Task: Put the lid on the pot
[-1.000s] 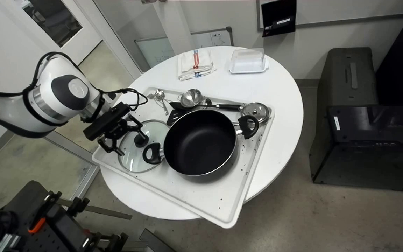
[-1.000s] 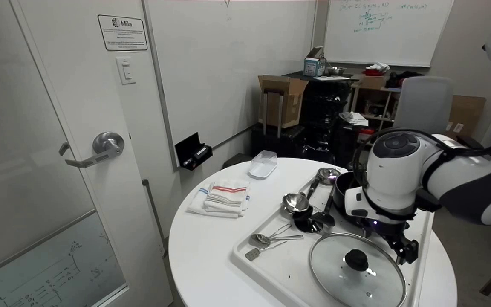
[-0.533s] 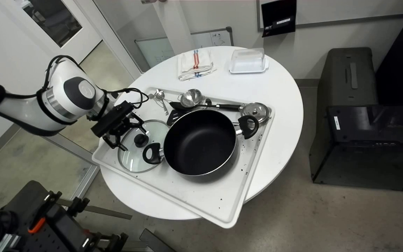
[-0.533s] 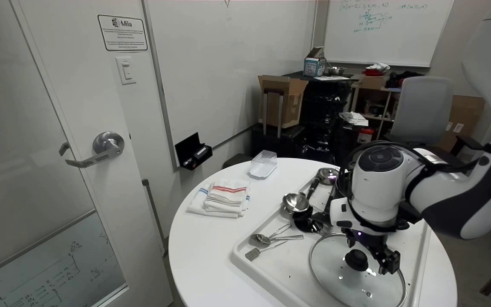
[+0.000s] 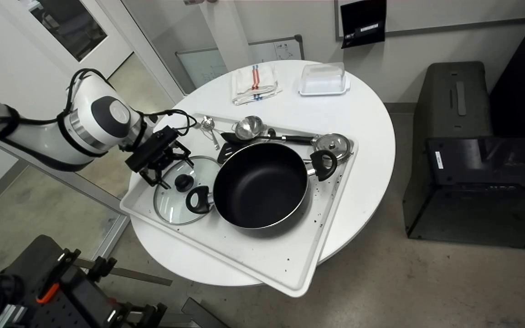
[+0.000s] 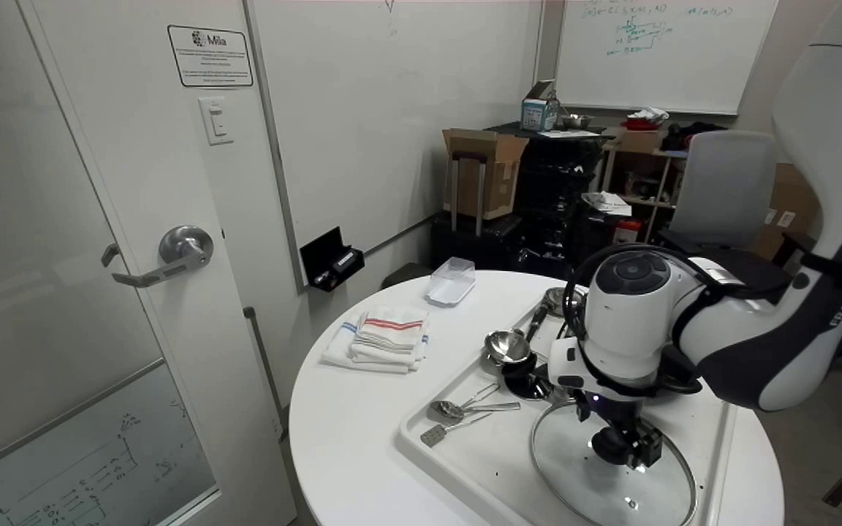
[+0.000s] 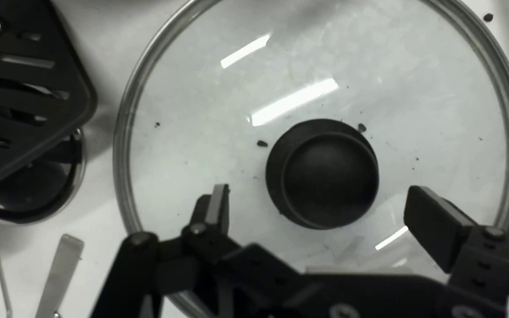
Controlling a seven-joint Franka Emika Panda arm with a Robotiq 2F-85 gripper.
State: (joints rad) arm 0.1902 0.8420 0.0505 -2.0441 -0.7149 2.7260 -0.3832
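Note:
The lid (image 5: 176, 207) is a clear glass disc with a metal rim and a black knob (image 5: 183, 182). It lies flat on the tray, knob up, and also shows in an exterior view (image 6: 574, 471). The pot (image 5: 262, 184) is wide, black and uncovered beside the lid; one handle (image 5: 198, 199) overlaps the lid's edge in that view. In an exterior view my arm hides the pot. My gripper (image 5: 179, 174) is open and empty above the lid (image 7: 201, 115). In the wrist view the knob (image 7: 323, 174) shows between and slightly beyond the fingertips (image 7: 317, 192).
A white tray (image 5: 285, 269) with a raised rim holds everything. A black slotted spatula (image 7: 29, 84), a metal strainer (image 5: 249, 127), a small lidded metal piece (image 5: 332, 145) and small utensils (image 6: 450, 410) lie behind. Folded towels (image 5: 255, 84) and a clear container (image 5: 324, 79) stand farther back.
My gripper has moved across the lid toward its knob, rightward and slightly up in one exterior picture and left and down in another. It stays open. The lid and pot have not moved.

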